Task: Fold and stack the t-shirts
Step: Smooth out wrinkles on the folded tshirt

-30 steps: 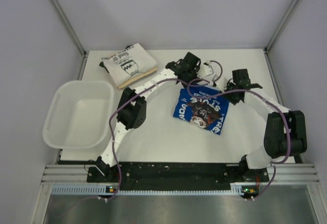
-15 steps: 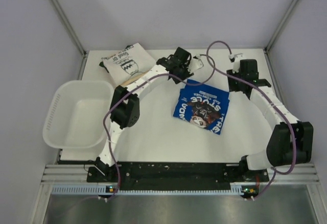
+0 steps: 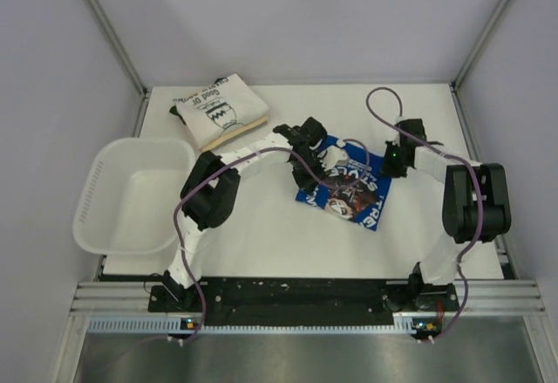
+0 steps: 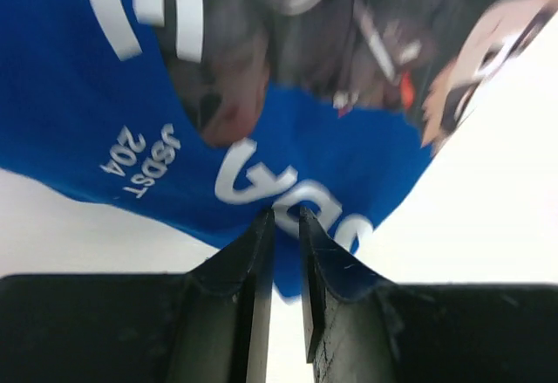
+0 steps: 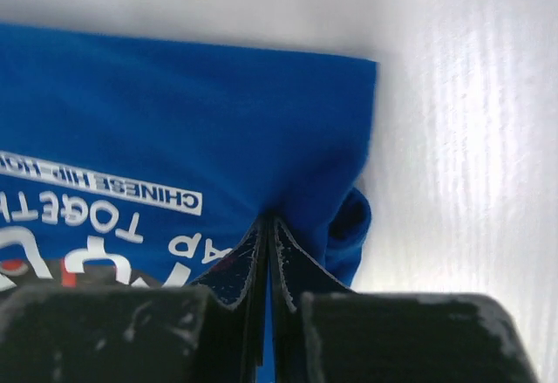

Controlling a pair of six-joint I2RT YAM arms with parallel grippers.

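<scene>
Left gripper (image 4: pixel 283 217): down at the near-left edge of the blue shirt (image 3: pixel 357 200). Its fingers (image 4: pixel 248 287) stand nearly together with a thin slit between them, and blue cloth shows at the top of that slit. I cannot tell whether any cloth is caught.
Right gripper (image 5: pixel 266 219): clenched on the blue shirt near its far-right corner. The jaws are pressed flat together, the cloth puckers at the tips, and a small fold bulges just to one side.
Blue shirt: folded to a rough rectangle and lying tilted on the table (image 3: pixel 279 235), right of centre, between the two grippers. The print faces up, with white lettering around a dark picture. The left arm covers part of its far-left corner in the top view.
White shirt (image 3: pixel 218 108): folded, with the black drawing and lettering up. It sits at the far-left corner of the table, well apart from the blue one.
Basket (image 3: pixel 96 191): white plastic with a slotted wall, at the table's left edge, nearer than the white shirt. No cloth is in it.
</scene>
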